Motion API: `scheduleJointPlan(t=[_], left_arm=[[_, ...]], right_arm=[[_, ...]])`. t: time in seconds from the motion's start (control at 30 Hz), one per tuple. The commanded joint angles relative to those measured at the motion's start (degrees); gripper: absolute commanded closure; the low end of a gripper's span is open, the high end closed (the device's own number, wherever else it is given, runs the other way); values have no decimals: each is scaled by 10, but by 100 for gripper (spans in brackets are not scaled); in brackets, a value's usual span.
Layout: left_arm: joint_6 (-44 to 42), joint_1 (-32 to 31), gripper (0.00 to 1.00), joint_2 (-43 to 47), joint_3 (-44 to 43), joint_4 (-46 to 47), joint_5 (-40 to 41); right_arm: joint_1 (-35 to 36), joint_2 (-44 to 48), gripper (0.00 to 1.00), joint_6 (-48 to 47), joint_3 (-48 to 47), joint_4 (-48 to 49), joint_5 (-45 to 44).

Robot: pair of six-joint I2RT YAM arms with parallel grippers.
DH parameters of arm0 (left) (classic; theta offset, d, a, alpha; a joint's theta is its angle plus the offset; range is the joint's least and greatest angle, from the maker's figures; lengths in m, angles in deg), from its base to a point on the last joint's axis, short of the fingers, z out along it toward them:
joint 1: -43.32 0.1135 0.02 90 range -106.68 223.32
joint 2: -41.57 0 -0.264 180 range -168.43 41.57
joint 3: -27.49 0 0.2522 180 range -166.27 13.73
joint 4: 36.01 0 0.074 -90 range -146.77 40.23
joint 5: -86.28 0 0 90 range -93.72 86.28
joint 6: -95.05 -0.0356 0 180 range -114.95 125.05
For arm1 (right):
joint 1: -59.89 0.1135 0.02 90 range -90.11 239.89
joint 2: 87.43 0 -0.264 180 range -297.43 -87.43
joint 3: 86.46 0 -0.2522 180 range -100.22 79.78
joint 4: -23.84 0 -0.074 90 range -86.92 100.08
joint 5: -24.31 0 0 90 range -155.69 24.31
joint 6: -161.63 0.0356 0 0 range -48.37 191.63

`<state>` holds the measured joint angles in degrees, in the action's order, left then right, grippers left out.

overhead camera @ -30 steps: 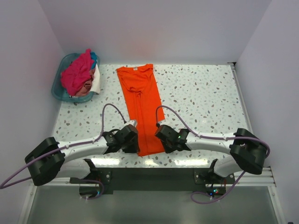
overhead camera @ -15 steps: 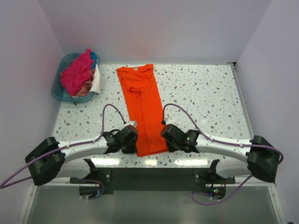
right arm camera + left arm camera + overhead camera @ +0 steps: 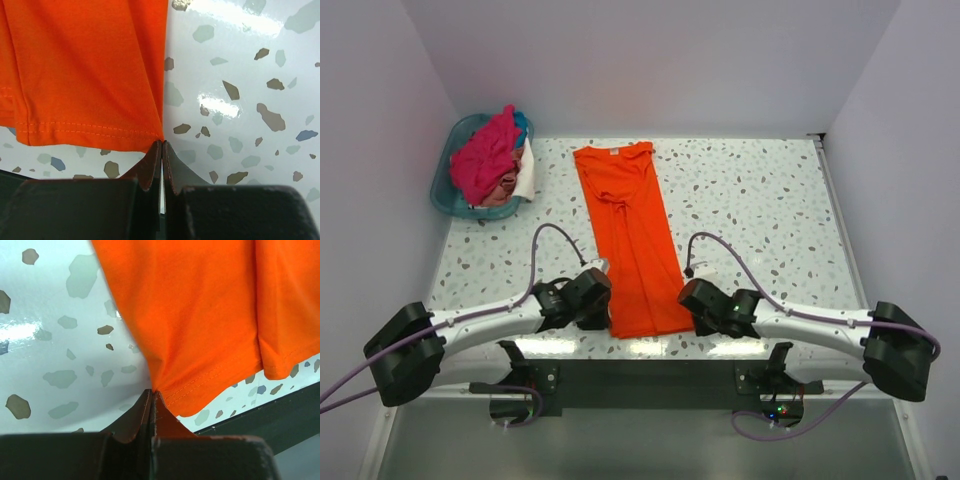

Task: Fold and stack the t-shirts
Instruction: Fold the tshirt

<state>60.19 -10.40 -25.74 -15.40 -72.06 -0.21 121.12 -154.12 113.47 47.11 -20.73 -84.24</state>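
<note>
The orange t-shirt (image 3: 632, 240) lies folded lengthwise in a long strip down the middle of the table, neck at the far end with a small white label. My left gripper (image 3: 603, 307) is shut on the hem's near left corner (image 3: 165, 385). My right gripper (image 3: 688, 301) is shut on the hem's near right corner (image 3: 150, 131). Both corners sit low at the table's front edge. A magenta-pink t-shirt (image 3: 485, 158) with blue and white cloth lies heaped in the basket.
A teal plastic basket (image 3: 450, 196) stands at the table's far left corner. The speckled table (image 3: 760, 210) has a raised rail on its right side. A dark front edge (image 3: 640, 345) runs just below the shirt's hem.
The right gripper has moved right with its hem corner, and the left one has hardly moved. The strip's near end has spread wider and the shirt has slid slightly toward me.
</note>
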Motion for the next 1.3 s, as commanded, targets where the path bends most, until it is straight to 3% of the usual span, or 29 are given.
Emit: scheduleJointPlan(t=[0.0, 0.27, 0.33, 0.43, 0.5, 0.63, 0.73, 0.83, 1.27], left_arm=[[7, -3, 100, 21, 3, -13, 1], [7, -3, 100, 34, 15, -19, -9], [4, -3, 100, 39, 17, -33, -9], [-3, -3, 100, 55, 21, -58, -9], [-8, -3, 98, 68, 21, -72, -7], [-14, -3, 70, 89, 15, -102, -7], [-13, -3, 56, 110, 8, -116, -13], [-12, -2, 48, 124, 2, -129, -17], [62, -2, 42, 150, 93, -7, -76]], right_arm=[[4, 23, 100, 27, 22, 10, -1], [5, 54, 99, 25, 41, 45, 34], [4, 67, 89, 23, 45, 44, 42], [4, 95, 58, 18, 44, 27, 40], [4, 114, 48, 21, 41, 15, 42], [4, 113, 46, 24, 28, 22, 70], [4, 86, 46, 32, 22, 55, 90], [3, 60, 46, 49, 16, 78, 109], [1, 112, 44, 105, 49, 87, 62]])
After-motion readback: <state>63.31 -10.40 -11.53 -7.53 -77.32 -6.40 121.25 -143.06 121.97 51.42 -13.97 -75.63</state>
